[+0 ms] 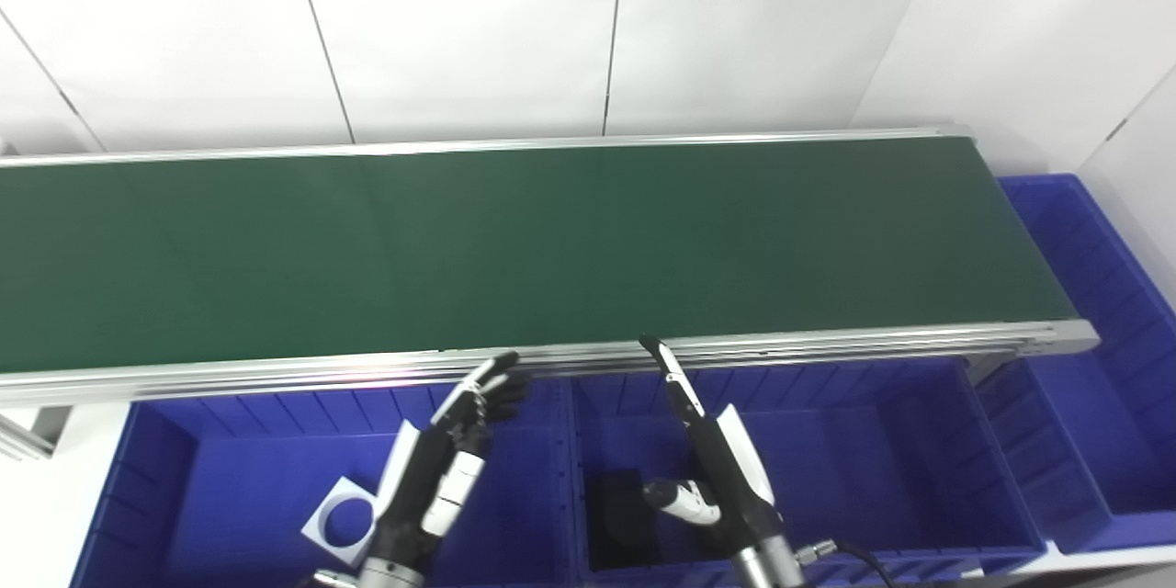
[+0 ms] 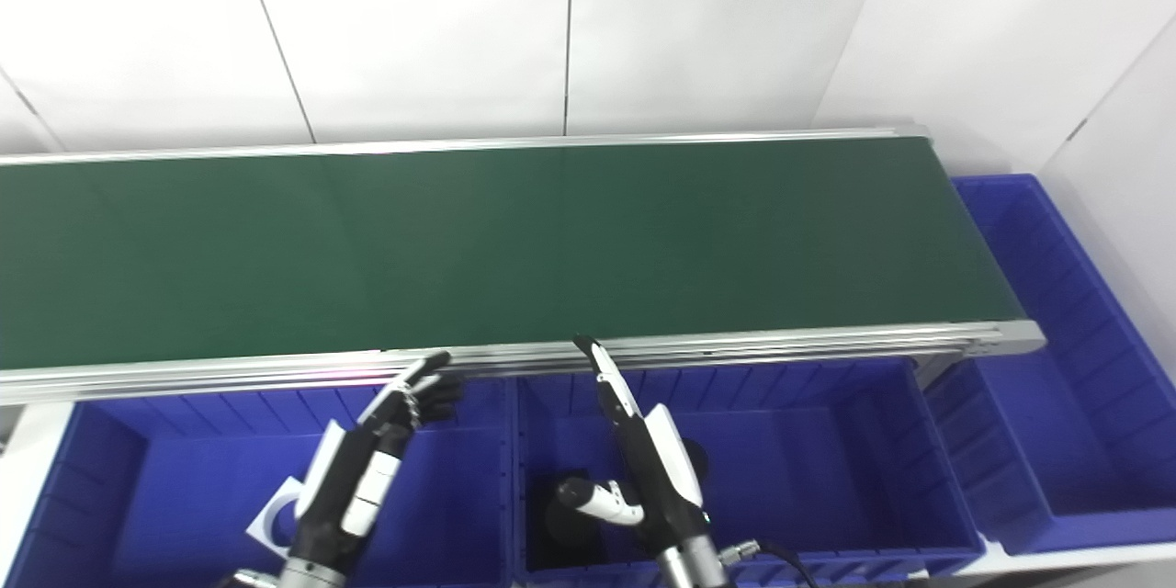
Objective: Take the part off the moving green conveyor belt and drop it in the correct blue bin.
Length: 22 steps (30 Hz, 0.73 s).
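The green conveyor belt point(image 1: 514, 248) runs left to right and carries no part in either eye view. My left hand point(image 1: 441, 469) hovers open over the left blue bin point(image 1: 230, 423), fingers stretched toward the belt's near rail. Beside it, my right hand point(image 1: 712, 459) is also open and holds nothing, above the middle blue bin point(image 1: 873, 441). A white square part with a round hole point(image 1: 338, 519) lies in the left bin, partly behind my left wrist. A black part point(image 1: 620, 505) rests in the middle bin, partly hidden by my right hand.
A third blue bin point(image 1: 1102, 294) stands at the belt's right end. The belt's aluminium rail point(image 1: 827, 344) borders the bins' far side. White wall panels rise behind the belt.
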Motion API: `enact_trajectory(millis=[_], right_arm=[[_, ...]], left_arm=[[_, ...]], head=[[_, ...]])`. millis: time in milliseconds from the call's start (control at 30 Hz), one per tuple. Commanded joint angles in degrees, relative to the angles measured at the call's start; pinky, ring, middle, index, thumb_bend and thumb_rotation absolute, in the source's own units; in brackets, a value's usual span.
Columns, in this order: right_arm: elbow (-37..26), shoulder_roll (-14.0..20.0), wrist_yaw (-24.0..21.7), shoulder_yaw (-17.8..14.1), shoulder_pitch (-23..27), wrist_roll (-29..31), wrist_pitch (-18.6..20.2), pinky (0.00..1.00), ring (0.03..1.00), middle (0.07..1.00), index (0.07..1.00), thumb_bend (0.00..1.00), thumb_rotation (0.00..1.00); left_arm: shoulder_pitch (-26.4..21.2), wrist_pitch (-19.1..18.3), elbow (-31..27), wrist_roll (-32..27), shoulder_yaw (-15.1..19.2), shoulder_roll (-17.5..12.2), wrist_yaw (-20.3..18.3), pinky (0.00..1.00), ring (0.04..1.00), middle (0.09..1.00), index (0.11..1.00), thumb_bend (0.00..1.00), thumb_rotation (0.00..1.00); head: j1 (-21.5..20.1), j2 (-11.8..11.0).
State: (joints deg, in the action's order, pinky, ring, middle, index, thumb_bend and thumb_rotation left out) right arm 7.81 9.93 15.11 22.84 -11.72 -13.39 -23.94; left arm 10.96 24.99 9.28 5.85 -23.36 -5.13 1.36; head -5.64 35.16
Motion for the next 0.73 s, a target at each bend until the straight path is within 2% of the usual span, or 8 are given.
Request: enact_trajectory(millis=[0,133,367,500,667,700], right_arm=[[-1.7,-1.0,-0.8,-0.6,-0.4,4.4,-3.0,0.95,0.967,0.957,0.943,0.99,1.00],[-2.3,-1.4,-1.4,-1.2,-1.0,5.7,-3.0,0.93,0.944,0.931,0.927,0.93,1.00],[-4.2,-1.2,-3.2,-2.4,-1.8,6.0,-3.0,0.93,0.936,0.921,0.914,0.92,1.00],[-4.8,-1.1,-4.6,-2.6,-1.8,7.1,-3.0,0.92,0.932,0.923,0.913,0.90,1.00],[-5.7,-1.4,-5.5,-3.4,-1.9,7.3,-3.0,0.89,0.907,0.909,0.900,0.91,1.00],[-5.9,-1.6,-5.6,-3.6,-2.0,7.2,-3.0,0.88,0.901,0.903,0.895,0.90,1.00]], left_arm=[[-1.2,1.9,-1.1,1.1,-1.0,-0.1,2.6,0.78,0.807,0.809,0.874,0.55,1.00],[-1.7,1.9,-0.9,1.9,-2.7,-0.5,5.0,0.78,0.812,0.798,0.870,0.57,1.00],[-2.4,1.9,-0.8,3.0,-5.7,-1.4,9.1,0.79,0.819,0.806,0.884,0.58,1.00],[-2.4,1.9,-1.0,1.7,-6.5,-1.5,9.3,0.80,0.828,0.812,0.886,0.56,1.00],[-2.6,1.9,-1.0,2.4,-7.4,-1.9,10.7,0.81,0.827,0.819,0.889,0.59,1.00],[-2.5,1.9,-1.1,2.3,-7.4,-1.9,10.8,0.80,0.823,0.818,0.884,0.57,1.00]], head=[[0.2,-0.1],[0.9,0.3],[2.5,1.5],[2.8,1.7],[2.2,2.0],[2.2,2.0]])
